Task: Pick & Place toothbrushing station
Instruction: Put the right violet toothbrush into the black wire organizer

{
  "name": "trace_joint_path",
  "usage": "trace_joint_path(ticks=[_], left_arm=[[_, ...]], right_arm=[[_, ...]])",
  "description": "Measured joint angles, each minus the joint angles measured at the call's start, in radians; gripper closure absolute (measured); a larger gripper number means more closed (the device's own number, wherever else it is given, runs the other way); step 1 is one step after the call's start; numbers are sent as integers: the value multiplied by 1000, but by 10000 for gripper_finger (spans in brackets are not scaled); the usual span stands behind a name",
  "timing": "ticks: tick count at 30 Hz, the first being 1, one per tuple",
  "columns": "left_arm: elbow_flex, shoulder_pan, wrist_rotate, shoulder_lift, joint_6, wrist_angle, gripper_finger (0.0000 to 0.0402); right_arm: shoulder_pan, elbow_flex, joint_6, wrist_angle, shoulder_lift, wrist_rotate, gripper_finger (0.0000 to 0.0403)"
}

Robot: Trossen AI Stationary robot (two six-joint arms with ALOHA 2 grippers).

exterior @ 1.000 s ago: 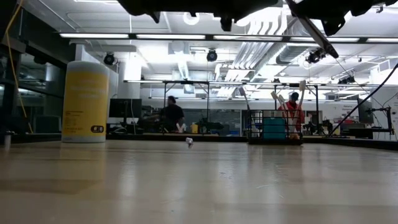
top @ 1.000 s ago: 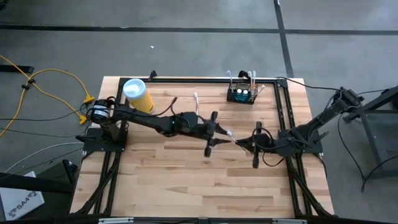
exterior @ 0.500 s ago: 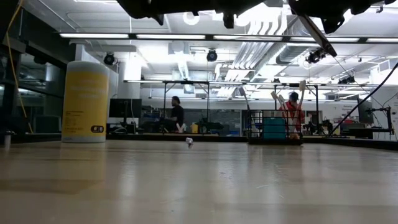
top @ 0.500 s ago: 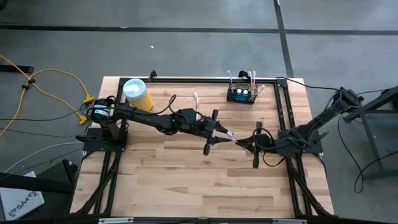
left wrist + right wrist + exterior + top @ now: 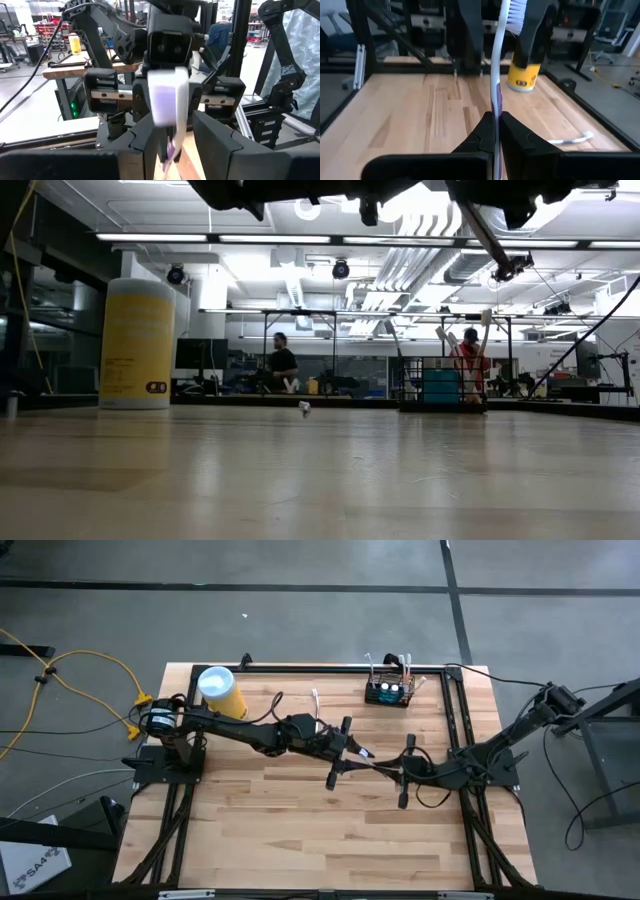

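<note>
Pale plank tabletop (image 5: pixel 300 830) under a grey shop floor, with both dark arms meeting near the middle. Far from that meeting, against the back edge on the right-hand side: black mesh basket (image 5: pixel 388 692), upright, with a few brushes already standing in it. Opposite back corner: yellow canister (image 5: pixel 222 690), untouched. Between those two, flat on the wood, a spare white brush (image 5: pixel 316 700).

Since a second ago, only a small shift: right gripper (image 5: pixel 392 769) edged further toward the left arm, closing a little of the gap between the two tools. Left gripper (image 5: pixel 352 752) hardly moved in that time. Basket, canister and spare brush all where they were.

Bridging the two tools, a white toothbrush (image 5: pixel 371 760). Pinched tight by its handle (image 5: pixel 495 100) in the right fingers, bristle end pointing at the other arm. Left fingers (image 5: pixel 150 142) spread apart on either side of the head (image 5: pixel 169 95), not yet squeezing.

Looks like a hand-over in mid-air, about to complete: brush now pushed deep enough for the left tool to close. Still to do, by this reading: left grip, right release, then the carry to the basket at the back.
</note>
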Motion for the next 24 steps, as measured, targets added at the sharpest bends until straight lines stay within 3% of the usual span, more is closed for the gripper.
trace_joint_path(ticks=[24], left_arm=[[0,0,-1,0,-23,26,294]], right_arm=[[3,0,-40,42,0,26,399]])
